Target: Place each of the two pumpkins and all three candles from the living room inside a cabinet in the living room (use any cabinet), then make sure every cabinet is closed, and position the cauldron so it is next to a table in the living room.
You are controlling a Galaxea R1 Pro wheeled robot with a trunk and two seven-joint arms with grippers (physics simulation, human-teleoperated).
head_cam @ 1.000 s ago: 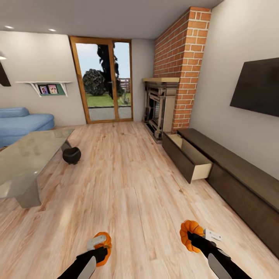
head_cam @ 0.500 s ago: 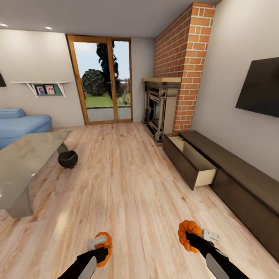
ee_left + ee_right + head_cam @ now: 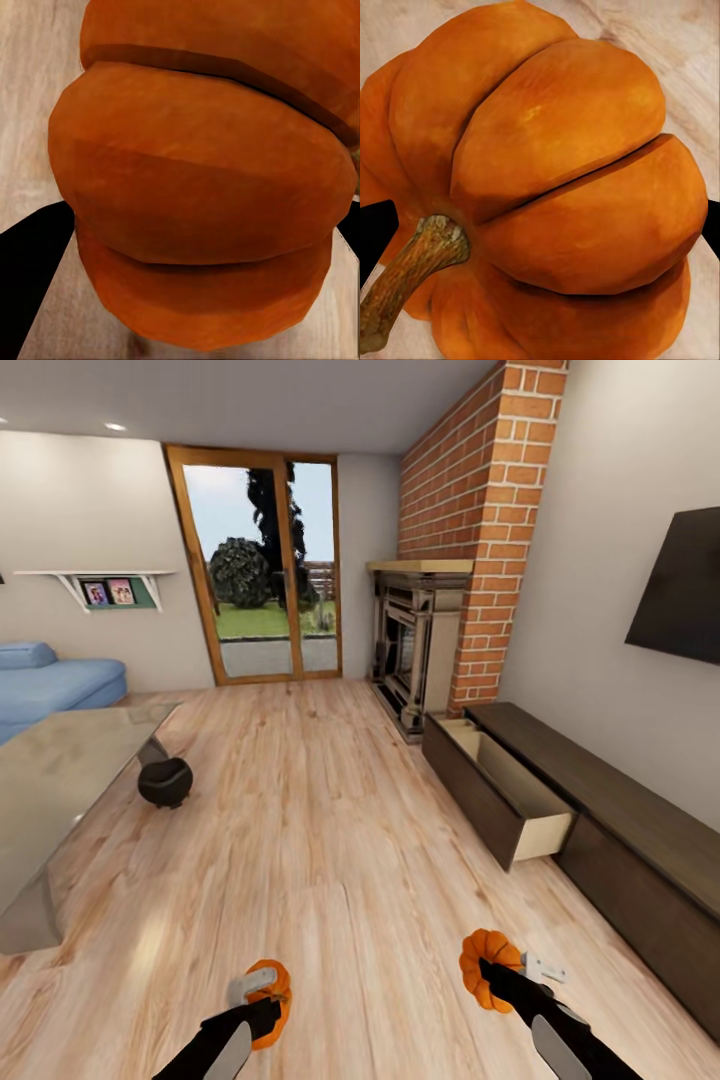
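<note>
whole head view shifted against the earlier frames: counter [image 3: 60, 780] slid toward the left edge, open drawer [image 3: 505, 785] of the cabinet [image 3: 620, 830] drawn closer. read as base travel toward the cabinet, not motion of the furniture. cauldron [image 3: 165, 781] on the floor just beside the counter, apart from both arms.

left hand [image 3: 262, 1000] clenched on the left pumpkin [image 3: 272, 1000], carried low over the floor. right hand [image 3: 490, 968] clenched on the right pumpkin [image 3: 482, 960], likewise off the floor. judged step: transport of both pumpkins to the open drawer; deposit not yet done.

right wrist view: ribs and dark stem [image 3: 412, 274] of the right pumpkin [image 3: 555, 195], black finger edges at both sides. left wrist view: ribs of the left pumpkin [image 3: 202, 195], no stem visible. head view alone: drawer, beige interior, route across bare floor. no candles located.
</note>
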